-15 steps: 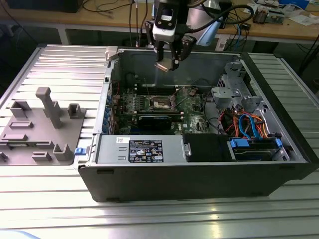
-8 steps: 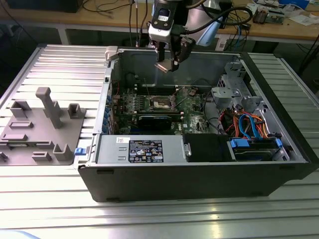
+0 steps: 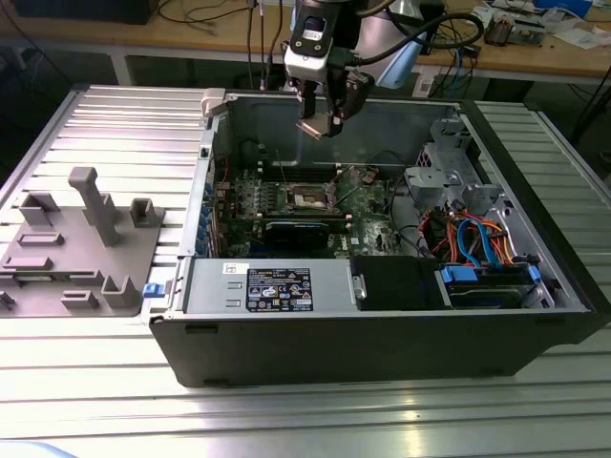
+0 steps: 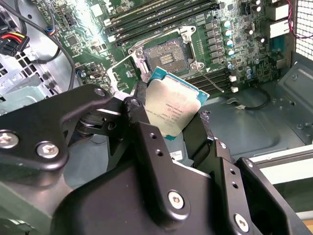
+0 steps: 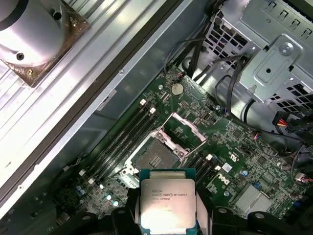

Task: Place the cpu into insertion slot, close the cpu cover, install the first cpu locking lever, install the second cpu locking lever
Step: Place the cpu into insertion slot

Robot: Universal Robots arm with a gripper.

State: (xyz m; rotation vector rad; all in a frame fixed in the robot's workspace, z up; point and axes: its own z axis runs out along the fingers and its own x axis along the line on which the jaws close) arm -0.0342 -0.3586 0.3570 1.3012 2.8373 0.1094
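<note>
My gripper (image 3: 318,124) hangs above the open computer case, shut on the cpu (image 4: 171,105), a flat square chip with a silver-grey top and green edge. In both wrist views the cpu (image 5: 167,200) sits between the two black fingers (image 4: 139,100). The insertion slot (image 5: 156,157) lies uncovered below on the green motherboard (image 3: 372,234), apart from the chip. The cpu cover (image 5: 183,129) stands tilted up on its hinge beside the slot. A thin locking lever (image 4: 213,81) sticks out next to the insertion slot (image 4: 166,54).
Black memory slots (image 5: 122,142) run alongside the socket. A power supply (image 3: 267,286) fills the case's front, and a drive cage with blue and orange cables (image 3: 477,248) stands at the exterior view's right. A grey fixture tray (image 3: 76,248) rests outside the case.
</note>
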